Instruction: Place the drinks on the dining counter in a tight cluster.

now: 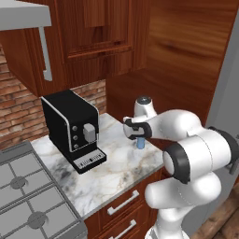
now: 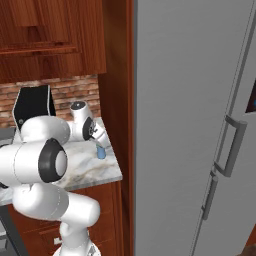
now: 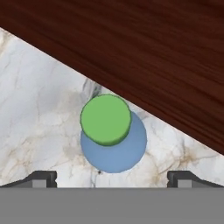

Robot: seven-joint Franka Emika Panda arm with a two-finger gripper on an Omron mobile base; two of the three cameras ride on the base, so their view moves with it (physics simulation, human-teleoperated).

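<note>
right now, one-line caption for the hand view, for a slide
Open tool poised above the small blue green-capped bottle on the marble worktop.

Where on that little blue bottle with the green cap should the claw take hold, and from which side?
Probably from straight above, around the blue bottle body just below its green cap. It stands upright, and the open gripper hangs right over it with its fingers on either side.

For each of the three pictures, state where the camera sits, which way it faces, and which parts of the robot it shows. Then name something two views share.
Left base view: behind the arm's left, facing forward-down at the veined marble worktop and black coffee machine; white arm at lower right.
Right base view: behind its right, facing worktop and grey fridge; arm at lower left.
Hand view: on the hand, looking straight down at the small blue green-capped bottle; the gripper open, fingertips at the bottom.
Shared: the bottle and worktop.
</note>
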